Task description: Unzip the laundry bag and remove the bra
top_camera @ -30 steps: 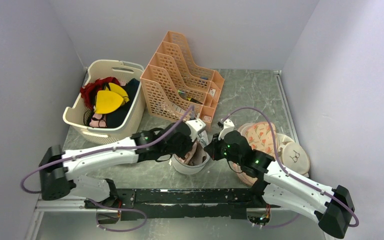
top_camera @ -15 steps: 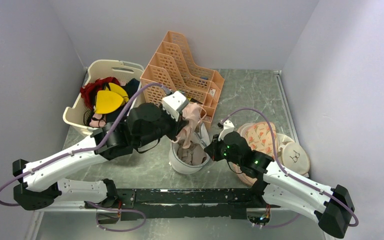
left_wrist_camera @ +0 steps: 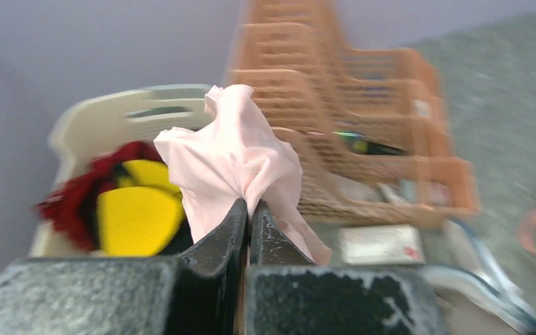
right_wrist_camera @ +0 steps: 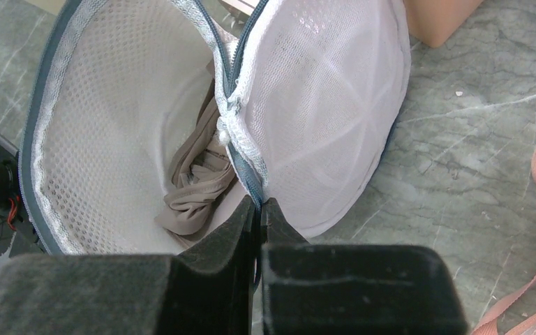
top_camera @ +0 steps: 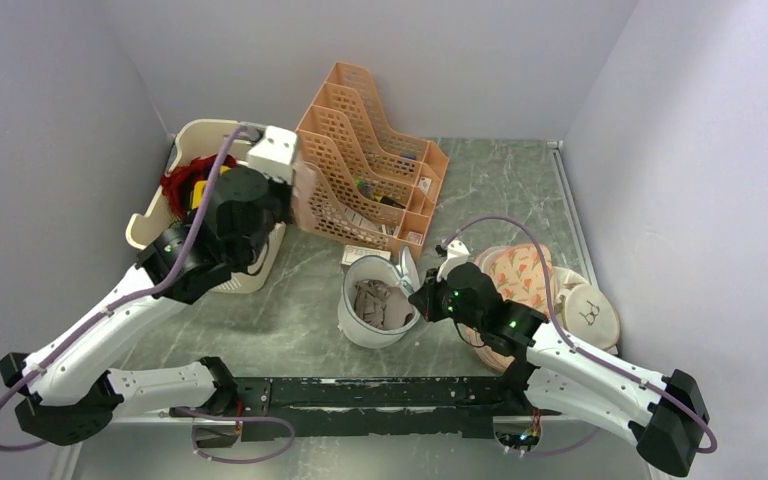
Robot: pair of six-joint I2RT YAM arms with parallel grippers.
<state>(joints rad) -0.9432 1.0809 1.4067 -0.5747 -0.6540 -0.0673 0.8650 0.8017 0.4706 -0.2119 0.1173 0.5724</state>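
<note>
Left wrist: bra in left claw

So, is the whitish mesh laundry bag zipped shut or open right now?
Open. The whitish-grey mesh laundry bag has its zip-edged lid flap standing away from the drum, exposing crumpled beige fabric inside.

Left pincer raised high, clamped on bra; right pincer low, pinching laundry bag edge.

1. The laundry bag at the centre stands open upward; its mouth is free from above.
2. The right gripper occupies its right rim.
3. The orange rack stands close behind.
4. The table left of the bag is free.
</note>
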